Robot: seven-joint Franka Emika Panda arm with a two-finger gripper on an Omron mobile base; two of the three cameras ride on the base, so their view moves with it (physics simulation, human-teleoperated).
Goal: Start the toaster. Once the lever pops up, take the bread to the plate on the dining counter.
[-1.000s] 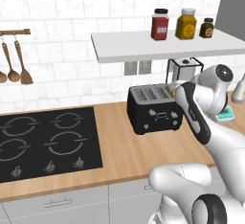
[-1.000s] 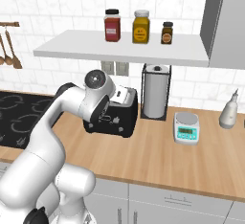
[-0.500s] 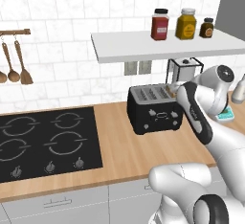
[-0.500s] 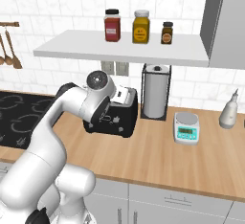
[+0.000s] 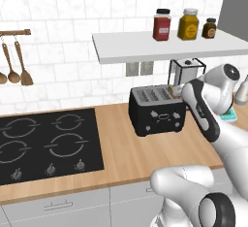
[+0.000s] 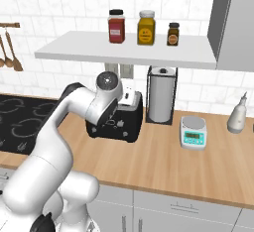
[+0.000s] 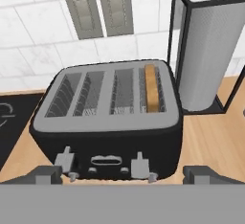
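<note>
The light-wood desk (image 5: 121,153) runs along the white tiled wall, with grey drawer fronts below it. A black four-ring hob (image 5: 46,146) is set into it at 9 o'clock from the toaster, and wooden spoons (image 5: 14,66) hang on the wall above the hob. A white shelf (image 5: 164,46) is fixed over the desk and carries three jars: a red one (image 5: 162,24), a yellow one (image 5: 188,24) and a small dark one (image 5: 209,28); their labels are too small to read.

The toaster (image 7: 110,122) is a black four-slot box with silvery slot tops, standing on the desk near the wall, under the shelf and below two grey wall sockets (image 7: 98,10). Two grey levers and small knobs show on its front face; no writing can be read there. In the hand view the bread (image 7: 151,88) sits upright in the slot farthest toward 3 o'clock, its brown top edge showing above the slot.

Just beside the toaster at 3 o'clock stands a paper towel roll (image 6: 161,94) in a black wire holder. Further toward 3 o'clock lie a small kitchen scale (image 6: 193,133) with a teal display and a pale bottle (image 6: 237,114).

The end effector (image 7: 124,174) is in front of the toaster's front face, its fingertips (image 7: 48,174) spread wide and gripping nothing.
</note>
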